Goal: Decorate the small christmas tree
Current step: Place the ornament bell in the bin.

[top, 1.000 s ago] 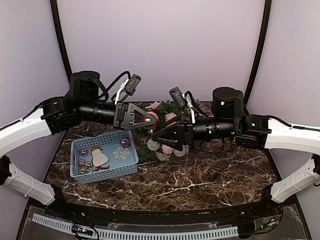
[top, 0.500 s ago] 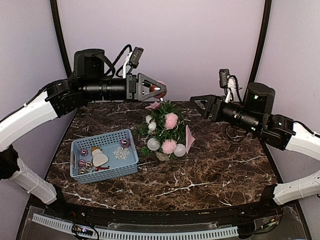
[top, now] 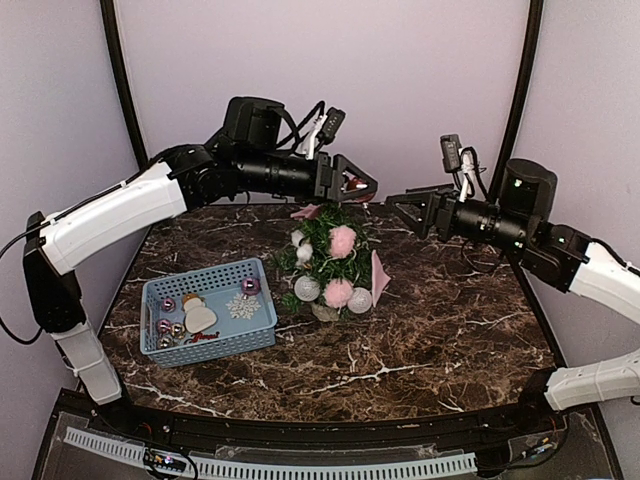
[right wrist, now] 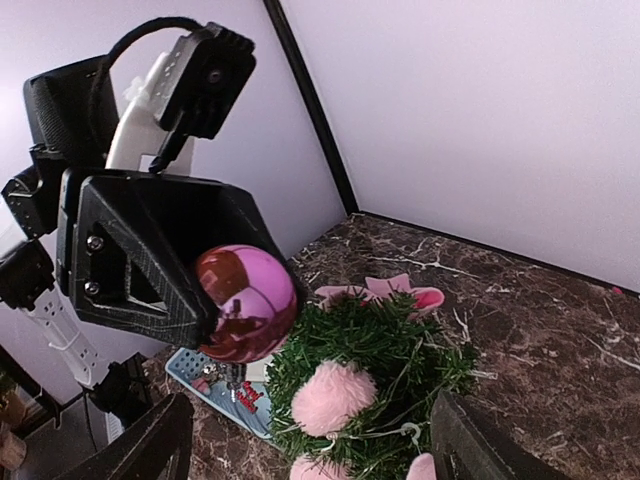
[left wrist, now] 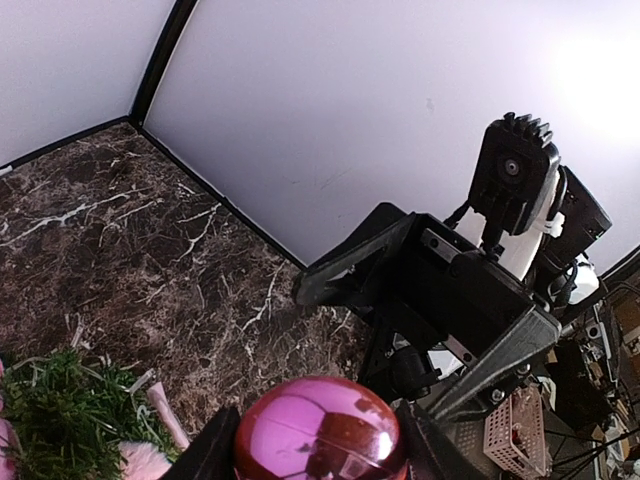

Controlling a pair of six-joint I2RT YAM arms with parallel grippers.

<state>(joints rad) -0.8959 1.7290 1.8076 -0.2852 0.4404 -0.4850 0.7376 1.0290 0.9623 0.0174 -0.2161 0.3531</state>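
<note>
1. The left gripper (top: 357, 186) is clenching a shiny pink bauble (top: 350, 183) between its jaws, hovering near the tree's top.
2. The right gripper (top: 405, 208) is gaping empty at the bauble's 3 o'clock, apart from it.
3. The tree (top: 330, 262) is standing on the table (top: 440, 340) at the bauble's 6 o'clock, with a basket (top: 215, 346) lying at its 8 o'clock.
4. Risks: the smooth ball may be slipping from so slight a pinch during a handover, and a low descent may be tipping the light tree.

No legible txt, labels, brands or nos. anywhere in top or wrist views.
</note>
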